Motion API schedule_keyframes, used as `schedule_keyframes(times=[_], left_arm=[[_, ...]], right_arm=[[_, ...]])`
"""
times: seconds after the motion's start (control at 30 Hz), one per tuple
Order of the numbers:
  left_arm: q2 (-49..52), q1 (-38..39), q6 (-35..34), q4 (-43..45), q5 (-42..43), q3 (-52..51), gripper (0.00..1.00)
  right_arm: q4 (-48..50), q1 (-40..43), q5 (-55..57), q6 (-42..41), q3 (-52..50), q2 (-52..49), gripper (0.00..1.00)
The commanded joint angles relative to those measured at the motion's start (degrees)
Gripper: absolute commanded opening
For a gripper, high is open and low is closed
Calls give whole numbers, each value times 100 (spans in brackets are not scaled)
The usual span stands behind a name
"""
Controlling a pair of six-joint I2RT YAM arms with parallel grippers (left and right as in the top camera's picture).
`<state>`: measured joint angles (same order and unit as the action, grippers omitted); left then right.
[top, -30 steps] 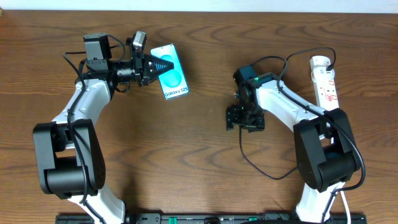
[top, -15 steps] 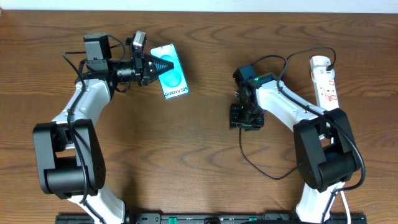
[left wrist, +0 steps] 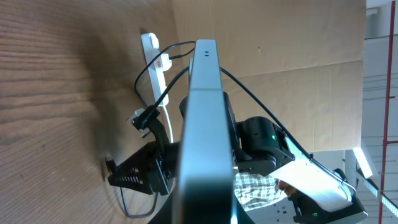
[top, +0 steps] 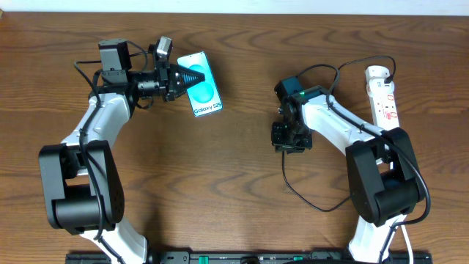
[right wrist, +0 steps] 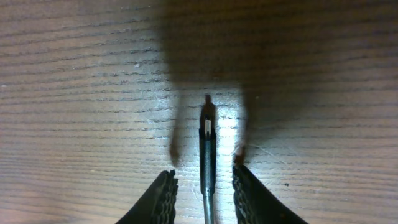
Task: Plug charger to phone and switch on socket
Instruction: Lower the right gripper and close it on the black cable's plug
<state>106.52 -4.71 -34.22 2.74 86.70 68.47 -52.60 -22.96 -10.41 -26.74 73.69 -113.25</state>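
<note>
Socket (top: 382,94): white strip with red markings. Lies flat on table (top: 234,227), well off to the outer right of right gripper (right wrist: 204,177). Not gripped by anything.

Phone (top: 207,95): cyan-and-white screen up, reads "Galaxy S25". Clamped at one long edge in left gripper (top: 192,76), with one finger lying over the screen. Shows edge-on straight ahead of the palm in left wrist view. Hangs clear of the wood.

Left gripper: clenched on phone.

Right gripper: points down at the wood, fingers (right wrist: 249,193) parted, grasping nothing.

Charger (right wrist: 207,149): thin black plug. Lies flat on the wood, centred between the right fingers with a gap on each side, touching neither. Tip points ahead, past the fingertips, with a small pale contact at the end. Runs back under the palm and out of that view.
</note>
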Motion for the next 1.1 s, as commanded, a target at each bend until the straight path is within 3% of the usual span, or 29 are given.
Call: schedule_keyframes(times=[0.0, 0.33, 1.07], left_arm=[[59, -2, 120, 17, 131, 66, 7], [59, -2, 120, 17, 133, 66, 7], [59, -2, 122, 17, 131, 66, 7]], right_arm=[[9, -39, 90, -46, -37, -37, 27], [7, -39, 90, -66, -37, -37, 17], [52, -39, 192, -68, -37, -37, 14]])
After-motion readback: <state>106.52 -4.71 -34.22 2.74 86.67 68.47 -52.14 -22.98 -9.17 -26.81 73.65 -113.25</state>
